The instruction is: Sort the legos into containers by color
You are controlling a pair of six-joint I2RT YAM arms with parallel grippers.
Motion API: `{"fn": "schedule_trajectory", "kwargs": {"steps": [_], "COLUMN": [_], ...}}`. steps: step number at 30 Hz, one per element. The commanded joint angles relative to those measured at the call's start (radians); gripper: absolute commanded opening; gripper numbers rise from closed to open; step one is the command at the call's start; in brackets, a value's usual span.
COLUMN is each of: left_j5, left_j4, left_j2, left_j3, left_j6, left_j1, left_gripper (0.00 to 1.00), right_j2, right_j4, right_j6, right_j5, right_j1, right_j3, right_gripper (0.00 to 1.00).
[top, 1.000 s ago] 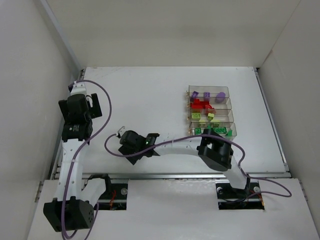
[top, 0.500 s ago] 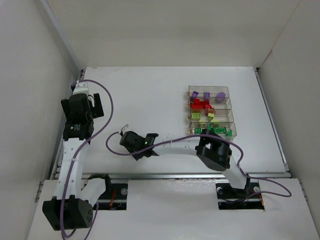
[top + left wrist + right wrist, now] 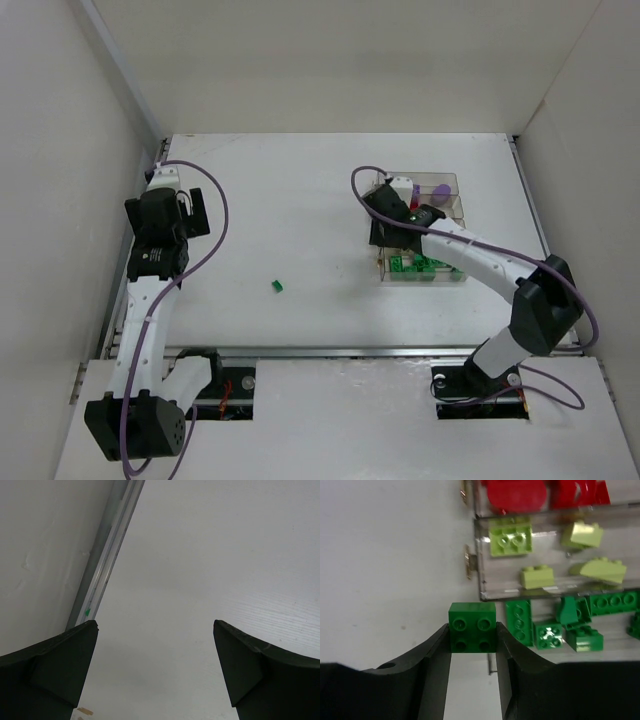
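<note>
In the right wrist view my right gripper [image 3: 472,635] is shut on a dark green four-stud lego [image 3: 472,627], held just left of the containers [image 3: 476,555]. The nearest clear bin [image 3: 620,635] holds several green legos [image 3: 549,635]. Yellow-green legos [image 3: 510,540] and red ones [image 3: 512,492] fill the bins beyond. From above, the right gripper [image 3: 380,232] hangs over the left end of the containers [image 3: 455,182], hiding part of them. A purple lego [image 3: 437,192] shows in the far bin. One small green lego [image 3: 278,286] lies loose on the table. My left gripper [image 3: 190,210] is open and empty.
White walls close in the table on the left, back and right. A metal rail [image 3: 107,555] runs along the left wall, close to the left gripper [image 3: 155,645]. The right arm's purple cable [image 3: 365,185] loops above the containers.
The right arm has swung from the table's near middle to the containers' left end. A small green lego now lies where the gripper was. The left arm has barely moved.
</note>
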Motion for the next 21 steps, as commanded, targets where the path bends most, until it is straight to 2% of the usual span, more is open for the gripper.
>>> {"fn": "schedule_trajectory", "kwargs": {"steps": [1,4,8,9,11,14,15,18,21], "left_j5": [0.006,0.006,0.016,0.016,0.016,0.025,0.025,0.025,0.025], "left_j4": [0.023,0.023,0.023,0.023,0.023,0.023,0.023,0.023,0.023], "left_j2": [-0.016,-0.016,-0.016,-0.016,-0.016,-0.016,-0.016,-0.016,-0.016], "left_j3": [-0.006,-0.006,-0.006,-0.006,-0.006,-0.006,-0.006,-0.006,-0.006], "left_j6": [0.004,0.004,0.004,0.004,0.004,0.004,0.004,0.004,0.004], "left_j1": [-0.004,-0.004,-0.004,-0.004,-0.004,-0.004,-0.004,-0.004,0.005], "left_gripper": [1.00,1.00,1.00,1.00,1.00,1.00,1.00,1.00,1.00], "right_j2": [-0.035,-0.064,-0.105,-0.105,-0.105,-0.115,-0.115,-0.095,-0.058], "right_j4": [-0.076,-0.067,-0.058,-0.058,-0.058,-0.084,-0.096,-0.107,-0.005], "right_j6": [0.057,0.066,0.066,0.066,0.066,0.054,0.039,-0.032,-0.127], "right_j5": [0.015,-0.022,-0.034,-0.034,-0.034,0.015,0.035,0.090,0.063], "right_j1": [-0.021,-0.093,-0.115,-0.115,-0.115,-0.089,-0.073,0.022,0.177], "right_j3": [-0.090,-0.146,-0.176,-0.176,-0.176,-0.125,-0.103,-0.009,0.061], "right_gripper": [0.00,0.00,0.10,0.32,0.64,0.96,1.00,1.00,1.00]}}
